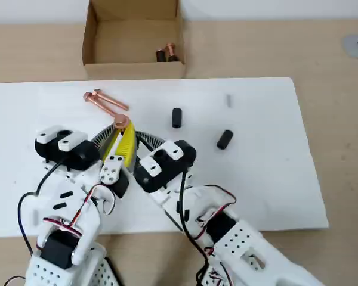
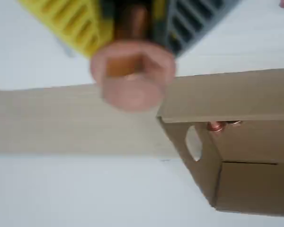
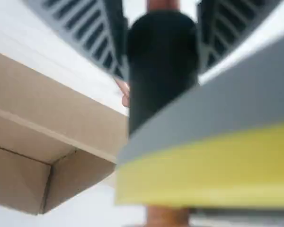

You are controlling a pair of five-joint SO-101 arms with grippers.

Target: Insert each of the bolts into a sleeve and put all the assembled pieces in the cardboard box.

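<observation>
**Jaws.** The left gripper (image 2: 132, 21) is clamping a copper bolt (image 2: 132, 75) by its shank between its yellow and grey fingers, with the head facing out. The right gripper (image 3: 163, 33) is gripping a black sleeve (image 3: 163, 71) between its two grey fingers. Copper is showing both above and below the sleeve, so the bolt appears to be passing through it. How fully it is seated cannot be told.

**Position.** Both grippers are meeting over the white sheet (image 1: 262, 179), near the front wall of the cardboard box (image 1: 134, 71), with the bolt head pointing toward that wall.

**Surroundings.** Finished pieces (image 1: 167, 53) are lying inside the box against its right wall; the count is unclear. Two loose bolts (image 1: 104, 101) are lying just in front of the box's left front corner. One spare sleeve (image 1: 176, 117) is lying in front of the box's right front corner, and a second sleeve (image 1: 225, 139) is lying farther out to the right of the box.

**Assessment.** The insertion step is judged to be in hand and at or near completion. The next move is calling for the bolt to be pushed home to its head. One gripper should then let go while the other carries the pair over the front wall and lets it go inside the box. Tilting the piece tip-down is risking the sleeve sliding off.
</observation>
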